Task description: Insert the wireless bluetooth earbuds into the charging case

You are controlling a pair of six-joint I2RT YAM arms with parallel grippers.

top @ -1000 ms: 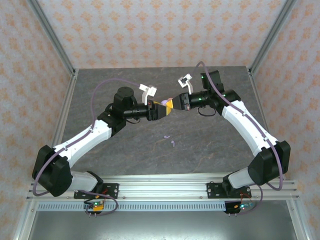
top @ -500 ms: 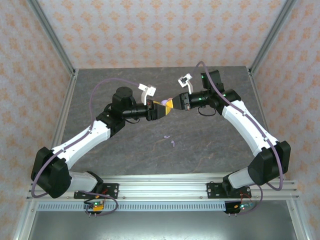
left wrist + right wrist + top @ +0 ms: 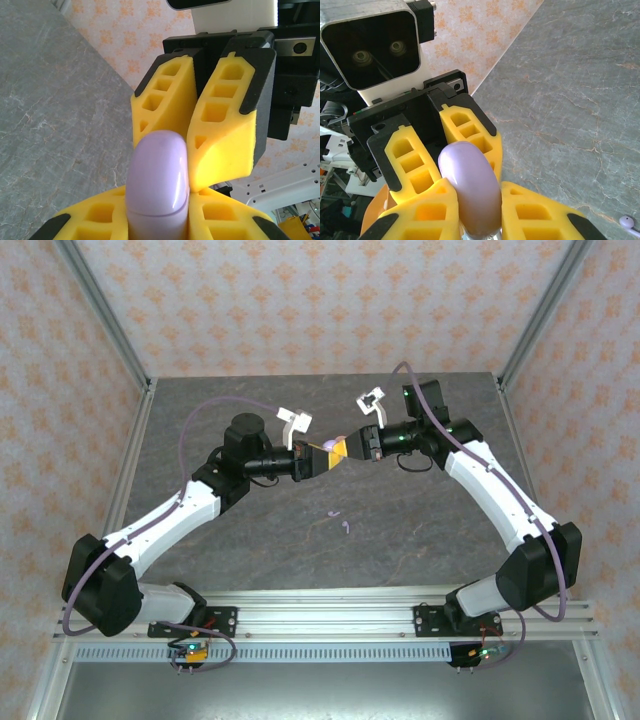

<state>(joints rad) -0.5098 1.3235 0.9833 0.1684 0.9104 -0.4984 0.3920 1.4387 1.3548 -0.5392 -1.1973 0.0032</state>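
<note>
Drawn in since a second ago, the left gripper (image 3: 318, 460) is now being pinched shut on the lilac case (image 3: 157, 180), which is being held in the air above the table (image 3: 420, 540). The case is also being gripped from 3 o'clock by the right gripper (image 3: 347, 448), closed narrowly on its other end. Nothing is being seen inserted yet: two earbuds (image 3: 346, 527) are lying loose on the table at 6 o'clock of the case, well apart from it. The case is being judged closed, so opening it and seating the earbuds are being left to do. A seam across the case is being shown by the left wrist view and cannot be made out from above, while one earbud (image 3: 627, 223) is being caught at 5 o'clock in the right wrist view
</note>
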